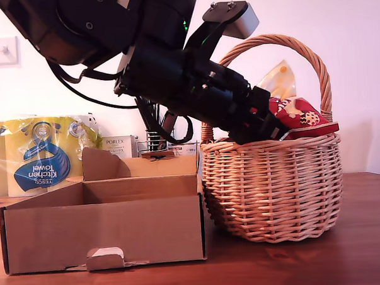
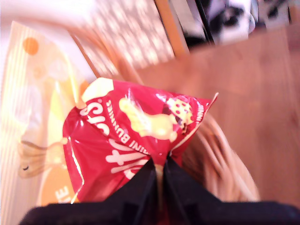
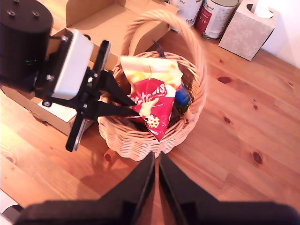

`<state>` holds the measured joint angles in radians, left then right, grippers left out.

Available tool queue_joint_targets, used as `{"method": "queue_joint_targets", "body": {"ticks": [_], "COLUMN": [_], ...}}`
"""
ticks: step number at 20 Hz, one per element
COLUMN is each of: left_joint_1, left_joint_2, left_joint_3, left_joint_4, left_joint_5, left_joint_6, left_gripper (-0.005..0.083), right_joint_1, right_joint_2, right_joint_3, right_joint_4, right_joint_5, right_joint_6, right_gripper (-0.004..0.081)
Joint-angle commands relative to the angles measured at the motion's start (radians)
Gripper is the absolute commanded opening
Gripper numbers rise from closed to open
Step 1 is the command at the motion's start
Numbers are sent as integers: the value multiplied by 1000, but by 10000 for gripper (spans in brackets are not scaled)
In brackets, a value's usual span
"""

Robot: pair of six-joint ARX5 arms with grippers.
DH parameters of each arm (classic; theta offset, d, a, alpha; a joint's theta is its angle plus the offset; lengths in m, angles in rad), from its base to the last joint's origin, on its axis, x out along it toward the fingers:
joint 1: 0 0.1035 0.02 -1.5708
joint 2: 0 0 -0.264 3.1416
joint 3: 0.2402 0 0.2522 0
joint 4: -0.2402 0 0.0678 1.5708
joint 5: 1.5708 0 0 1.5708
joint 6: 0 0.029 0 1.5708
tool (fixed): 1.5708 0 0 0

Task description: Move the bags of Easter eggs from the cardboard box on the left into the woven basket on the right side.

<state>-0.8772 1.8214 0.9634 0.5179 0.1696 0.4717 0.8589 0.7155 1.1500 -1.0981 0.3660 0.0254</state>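
In the exterior view, nearest the camera at lower left of the frame, the cardboard box (image 1: 105, 222) sits on the wooden table (image 1: 296, 264), and no bag shows inside it from this angle. Just to its right in that view stands the woven basket (image 1: 274, 189), touching or nearly touching the box's side. Above the basket's rim, my first gripper (image 1: 279, 129) reaches in from the upper left of the frame, its fingers clamped on the red bag (image 1: 299, 115) of Maltesers, which hangs over the basket's mouth; the first wrist view shows the bag (image 2: 136, 136) pinched right at the fingertips. A yellow bag (image 1: 279, 78) stands in the basket behind it, and a dark blue one (image 3: 182, 98) lies lower inside. My second gripper (image 3: 157, 173) hovers high over the table beside the basket, fingers pressed together on nothing. Farthest back, at the left of the exterior view, a kitchen towel pack (image 1: 42, 155) leans against the wall.
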Motion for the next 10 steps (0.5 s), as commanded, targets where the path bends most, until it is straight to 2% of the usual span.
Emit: {"method": "queue_joint_targets", "body": {"ticks": [1, 7, 8, 10], "left_joint_1": [3, 14, 14, 14], "left_joint_2": [36, 36, 36, 36], "left_joint_3": [-6, -1, 3, 18], "left_joint_4": [-43, -75, -75, -78], "left_joint_5": [-6, -45, -51, -93], "left_joint_6": [-19, -64, -64, -64], "left_gripper": [-24, -20, 30, 193], "right_joint_1": [3, 3, 3, 3], "right_joint_2": [-7, -7, -7, -7], "right_joint_3": [-24, -24, -24, -24], "right_joint_4": [4, 8, 8, 8], "right_joint_5": [0, -6, -21, -25], "right_joint_6": [0, 1, 1, 2], "right_gripper": [-13, -13, -13, -13]}}
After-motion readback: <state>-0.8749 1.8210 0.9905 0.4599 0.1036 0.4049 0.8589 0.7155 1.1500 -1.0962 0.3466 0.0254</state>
